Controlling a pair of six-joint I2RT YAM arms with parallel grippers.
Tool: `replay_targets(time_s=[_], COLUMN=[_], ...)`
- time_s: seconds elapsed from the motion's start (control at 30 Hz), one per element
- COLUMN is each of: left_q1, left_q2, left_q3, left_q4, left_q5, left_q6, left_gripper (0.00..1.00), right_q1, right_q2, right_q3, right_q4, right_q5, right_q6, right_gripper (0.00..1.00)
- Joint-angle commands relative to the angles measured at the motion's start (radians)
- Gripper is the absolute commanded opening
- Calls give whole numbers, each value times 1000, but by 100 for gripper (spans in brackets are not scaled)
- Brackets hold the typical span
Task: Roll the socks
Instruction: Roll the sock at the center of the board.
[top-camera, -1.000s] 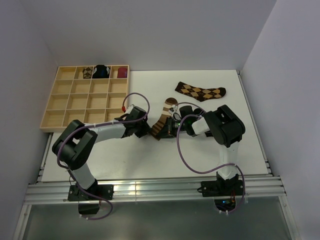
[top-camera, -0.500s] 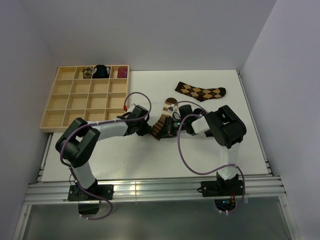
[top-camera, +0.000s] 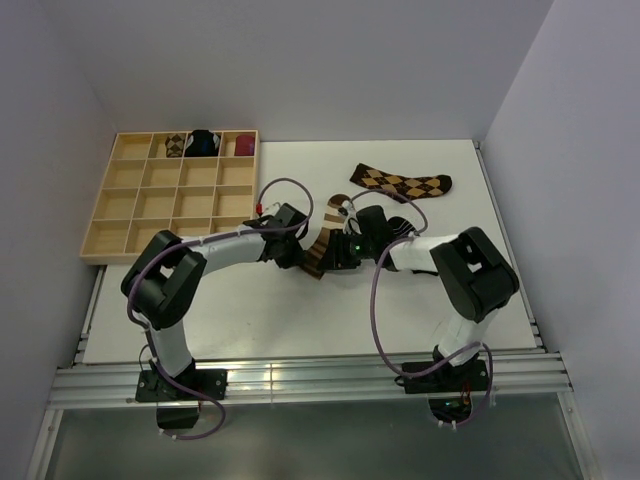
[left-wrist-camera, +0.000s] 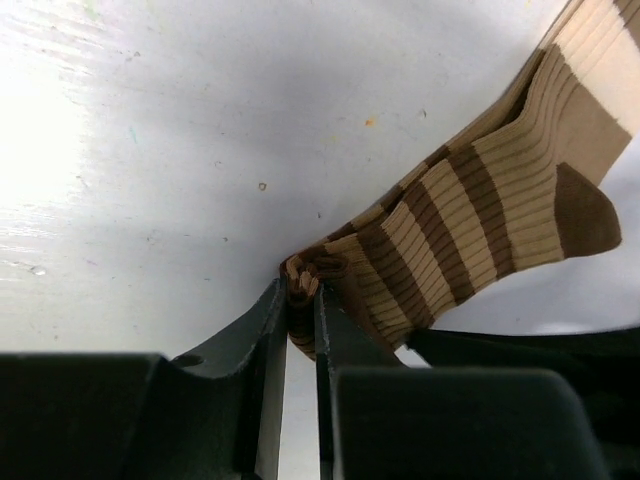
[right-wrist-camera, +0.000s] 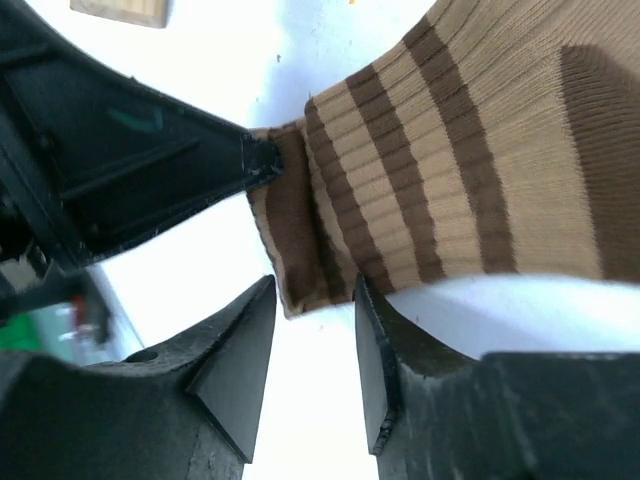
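Top external view: the table was mostly bare white, w/ walls close on 3 sides. A tray sat at far L w/ 3 bundles in its back row. The argyle sock lay flat near the far edge, R of centre, not yet rolled. The striped sock lay mid-table betw. the 2 grippers, toe end toward the far edge.

Change over the last sec: the R arm's elbow swung out to the R and its gripper barely moved, while the L gripper stayed in place. The R gripper went from clamped to jaws apart, and the L gripper narrowed.

Wrist views agreed. The L gripper was pinched on the bunched end of the striped sock. The R gripper stood part-open, fingers either side of that same folded end, not squeezing.

That reads as a hand-over: L took the grip and R let go, prob. to re-grip. The roll had barely begun, w/ only 1 small fold. The 3rd sock lay R of centre, partly hidden under the R arm.

Room: the grippers were nearly touching, so there was little clearance there. Open table lay toward the near edge and L of the sock.
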Motion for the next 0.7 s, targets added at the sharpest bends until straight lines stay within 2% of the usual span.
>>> replay_targets(time_s=[0.0, 0.3, 0.53, 0.67], left_q1=[-2, 0, 20, 21], left_q2=[37, 65, 60, 60], left_q3=[42, 110, 111, 113], left_q4=[-170, -230, -220, -217], left_q5=[-47, -28, 4, 15], left_q6=[80, 172, 186, 191], left_gripper=[9, 9, 9, 9], right_q1=[32, 170, 287, 328], right_q2=[-107, -190, -221, -215], right_q3=[-33, -85, -165, -159], right_q4=[2, 72, 215, 229], right_q5=[141, 363, 495, 579], right_q6=[-109, -229, -304, -332], right_gripper=[46, 50, 54, 54])
